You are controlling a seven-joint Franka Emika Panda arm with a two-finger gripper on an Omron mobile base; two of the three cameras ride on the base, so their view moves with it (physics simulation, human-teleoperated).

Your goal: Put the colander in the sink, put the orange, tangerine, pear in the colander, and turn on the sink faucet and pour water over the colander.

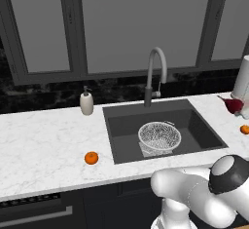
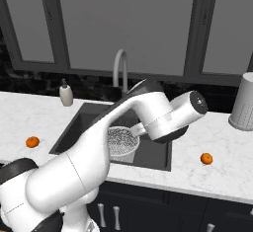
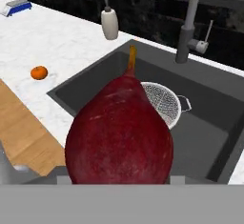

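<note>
Gripper [image 1: 237, 109] at the right edge of the left base view, closed on pear [image 1: 233, 104]; fingertips hidden behind the fruit. In the hand view pear [image 3: 119, 132] is at lower centre, stem pointing up, held in the air in front of sink [image 3: 95, 82]. Colander [image 1: 159, 136] sits upright on the sink [image 1: 126, 125] bottom, centre frame, nothing in it; hand view has colander [image 3: 164, 103] just behind the pear. Faucet [image 1: 155, 72] behind the basin, spout arched forward, no water visible. Soap bottle [image 1: 86, 102] on the counter [image 1: 44, 140] left of the faucet. Left orange fruit [image 1: 91, 158] on the counter left of the sink, near the front edge. Right orange fruit [image 1: 244, 129] on the counter at the right edge, below the pear, apart from it. Can't tell which is the tangerine. Grey canister [image 1: 241, 79] behind the pear at upper right.
</note>
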